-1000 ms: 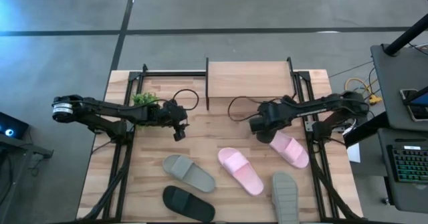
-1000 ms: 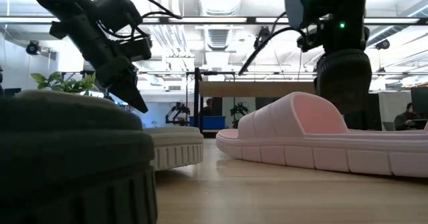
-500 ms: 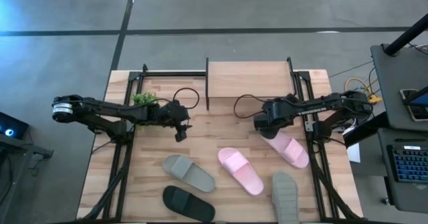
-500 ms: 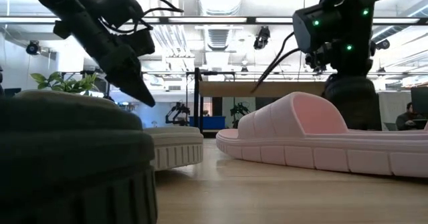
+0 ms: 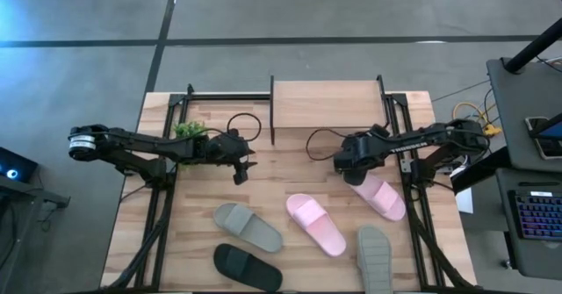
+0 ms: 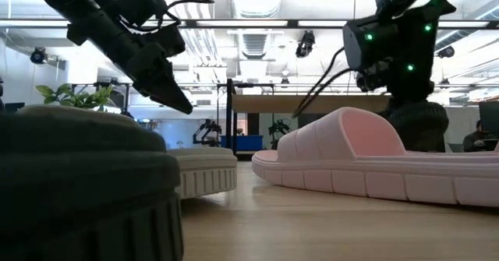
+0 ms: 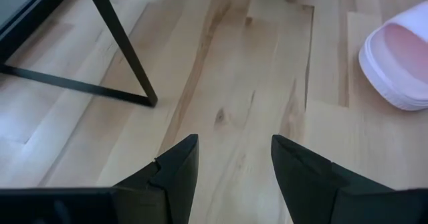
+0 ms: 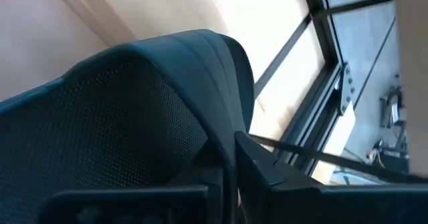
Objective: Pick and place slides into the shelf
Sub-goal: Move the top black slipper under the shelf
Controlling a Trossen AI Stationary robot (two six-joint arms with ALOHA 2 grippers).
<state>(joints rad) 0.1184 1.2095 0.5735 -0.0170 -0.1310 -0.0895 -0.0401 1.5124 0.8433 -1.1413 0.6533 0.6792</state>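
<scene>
Several slides lie on the wooden table: a pink one (image 5: 316,224) in the middle, a second pink one (image 5: 379,195) to its right, a grey one (image 5: 248,226), another grey one (image 5: 373,257) at the near right, and a black one (image 5: 248,268) at the near edge. The shelf (image 5: 327,105) stands at the far middle on thin black legs. My right gripper (image 5: 349,178) is shut, tilted down at the far end of the right pink slide. My left gripper (image 5: 239,175) hangs open over bare wood, left of the shelf, with nothing between its fingers (image 7: 174,170). My right gripper (image 8: 231,137) stands shut by the far end of the right pink slide (image 5: 362,183). A second black slide, held in it by the strap, hides the tips. I cannot tell whether they touch the pink slide.
A small green plant (image 5: 189,132) stands at the far left beside the left arm. One black shelf leg (image 7: 120,50) is just beyond my left gripper. Bare wood lies between the shelf and the slides. In the low view the black slide (image 6: 78,199) blocks the near left.
My right gripper has come down toward the far end of the right pink slide. My left gripper has tipped its fingers up, closer to level, risen a little, moved a little sideways and stayed open. The black slide held in my right gripper has come down with it; no other slide has moved.
</scene>
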